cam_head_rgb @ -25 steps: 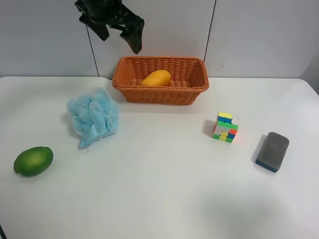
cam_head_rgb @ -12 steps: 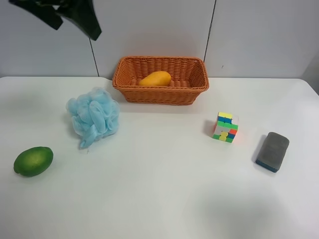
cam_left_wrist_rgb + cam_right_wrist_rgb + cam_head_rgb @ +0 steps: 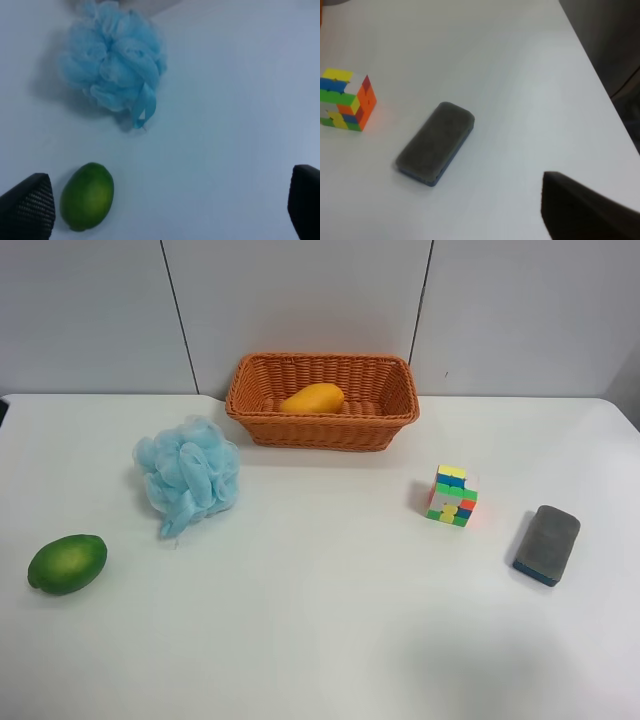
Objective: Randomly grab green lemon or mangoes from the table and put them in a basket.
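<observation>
The green lemon (image 3: 67,563) lies on the white table (image 3: 320,630) at the exterior high view's left, apart from everything else. It also shows in the left wrist view (image 3: 87,196). The yellow-orange mango (image 3: 312,397) lies inside the wicker basket (image 3: 320,432) at the back. Only a small dark tip of an arm shows in the exterior high view, at its left edge. My left gripper (image 3: 165,210) is open and empty, hovering above the table with the lemon near one fingertip (image 3: 27,205). Of my right gripper only one dark finger (image 3: 585,210) shows, above the table near the grey block.
A blue mesh bath puff (image 3: 188,475) sits between the lemon and the basket, also in the left wrist view (image 3: 112,75). A colourful puzzle cube (image 3: 452,495) and a grey block (image 3: 547,544) lie at the right. The right wrist view shows the table's edge (image 3: 600,80).
The dark arm above the basket moved toward the exterior high view's left and has almost left that view. The objects have not moved.
</observation>
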